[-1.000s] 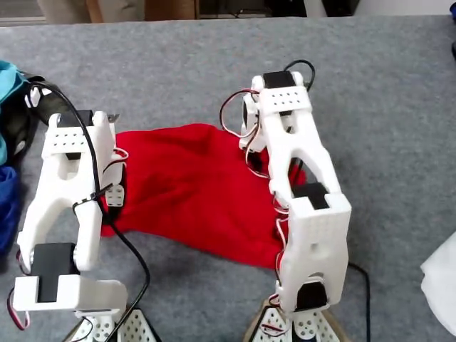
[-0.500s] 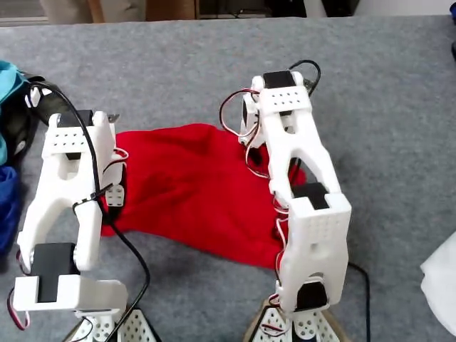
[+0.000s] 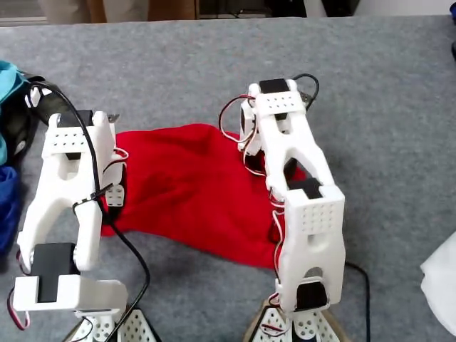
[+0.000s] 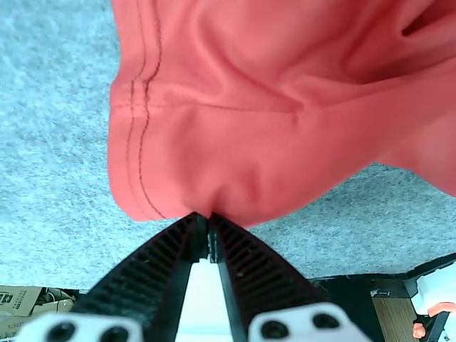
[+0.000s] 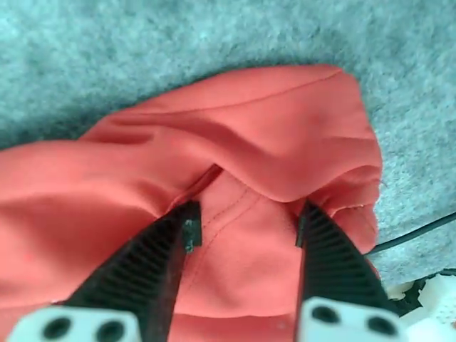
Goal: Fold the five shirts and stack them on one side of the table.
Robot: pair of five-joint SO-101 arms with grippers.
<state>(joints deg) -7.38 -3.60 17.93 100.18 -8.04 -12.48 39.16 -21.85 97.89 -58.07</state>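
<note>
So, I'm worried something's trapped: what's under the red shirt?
Grey table shows all round the red shirt, and the left claw pinches its hem. Anything beneath the cloth itself is covered.

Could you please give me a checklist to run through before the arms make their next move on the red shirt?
1. Left gripper shut on the red shirt at its stitched hem: ok.
2. Right gripper open, its fingers astride a raised fold of the shirt: ok.
3. Right gripper's fingers touching the cloth: cannot tell.
4. Shirt lying flat on the table: not ok, it is bunched and creased.
5. Other shirts at the table's edge, apart from the red one: ok.
</note>
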